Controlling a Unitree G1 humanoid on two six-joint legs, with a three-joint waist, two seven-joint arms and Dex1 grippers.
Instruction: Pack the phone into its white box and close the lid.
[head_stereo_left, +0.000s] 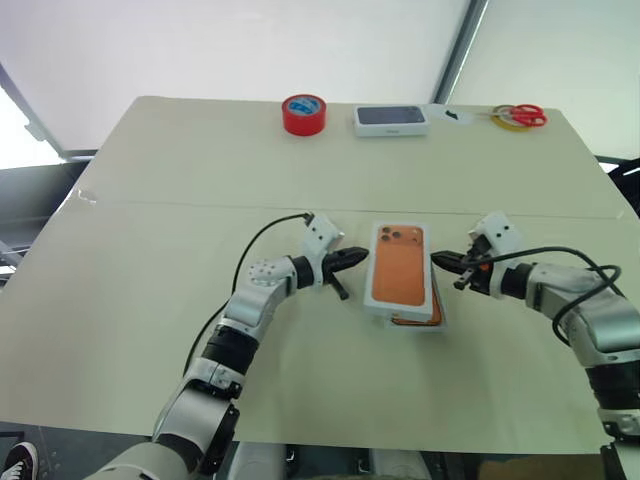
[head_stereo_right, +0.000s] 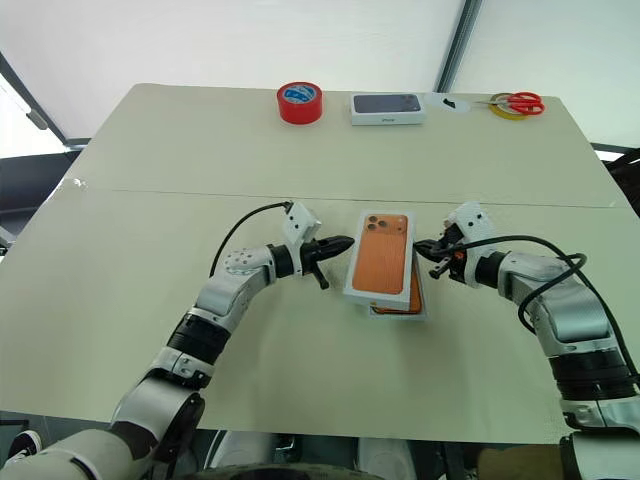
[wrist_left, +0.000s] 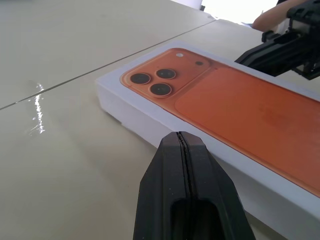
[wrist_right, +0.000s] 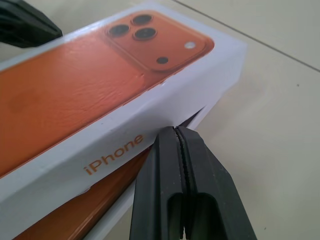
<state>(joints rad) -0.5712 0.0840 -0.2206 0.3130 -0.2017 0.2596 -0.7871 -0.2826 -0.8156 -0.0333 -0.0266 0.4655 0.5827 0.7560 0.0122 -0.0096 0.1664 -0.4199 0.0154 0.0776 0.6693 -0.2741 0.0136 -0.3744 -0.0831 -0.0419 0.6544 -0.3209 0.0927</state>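
The lid (head_stereo_left: 399, 265), a white shell with an orange phone picture on its top and "iPhone" on its side (wrist_right: 112, 150), lies askew over the white box (head_stereo_right: 398, 312) at mid-table. Under it a strip of the orange phone (wrist_right: 75, 220) shows inside the box. My left gripper (head_stereo_left: 360, 257) is shut, its tip just off the lid's left side near the printed camera lenses (wrist_left: 155, 82). On the other side my right gripper (head_stereo_left: 440, 262) is also shut, with its tip (wrist_right: 175, 131) right at the lid's lower edge; whether they touch, I cannot tell. Neither holds anything.
Along the table's far edge stand a red tape roll (head_stereo_left: 304, 114), a closed white box with a dark phone picture (head_stereo_left: 390, 119), a small white item (head_stereo_left: 457, 116) and red-handled scissors (head_stereo_left: 522, 116). Black cables run along both arms.
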